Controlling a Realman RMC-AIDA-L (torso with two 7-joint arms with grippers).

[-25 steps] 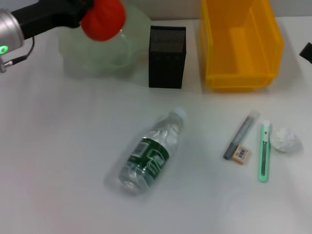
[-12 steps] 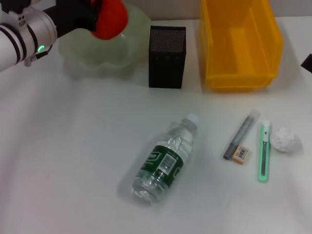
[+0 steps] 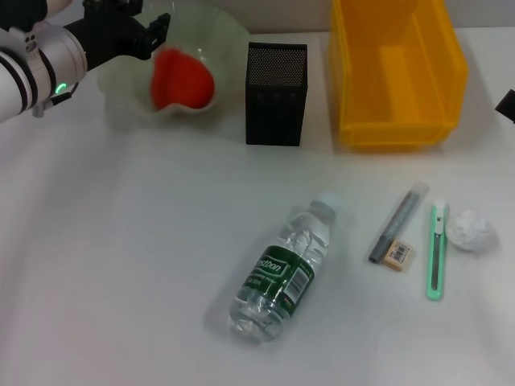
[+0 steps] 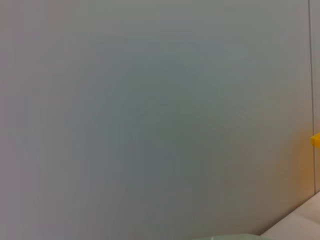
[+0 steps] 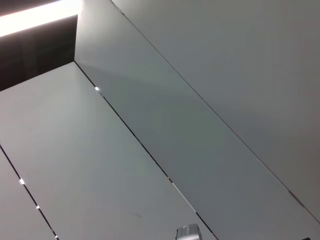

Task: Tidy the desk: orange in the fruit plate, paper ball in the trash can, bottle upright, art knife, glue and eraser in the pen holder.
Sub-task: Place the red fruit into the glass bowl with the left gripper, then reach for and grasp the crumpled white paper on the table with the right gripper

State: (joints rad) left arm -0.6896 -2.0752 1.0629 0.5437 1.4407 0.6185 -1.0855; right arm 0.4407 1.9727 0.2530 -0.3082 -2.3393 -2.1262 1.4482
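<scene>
The orange (image 3: 183, 80) lies inside the pale green fruit plate (image 3: 228, 36) at the back left. My left gripper (image 3: 142, 24) hovers just beside it over the plate's left side, open and holding nothing. The clear bottle (image 3: 284, 273) with a green label lies on its side in the middle of the table. To the right lie the grey glue stick (image 3: 398, 221), the eraser (image 3: 398, 255), the green art knife (image 3: 435, 251) and the white paper ball (image 3: 471, 232). The black mesh pen holder (image 3: 276, 92) stands behind. Only a dark tip of my right gripper (image 3: 507, 104) shows at the right edge.
A yellow bin (image 3: 394, 72) stands at the back right, beside the pen holder. Both wrist views show only blank wall and ceiling panels.
The orange has left my left gripper and dropped into the fruit plate; the gripper has moved down and further in over the plate. The bottle has rolled to the right.
</scene>
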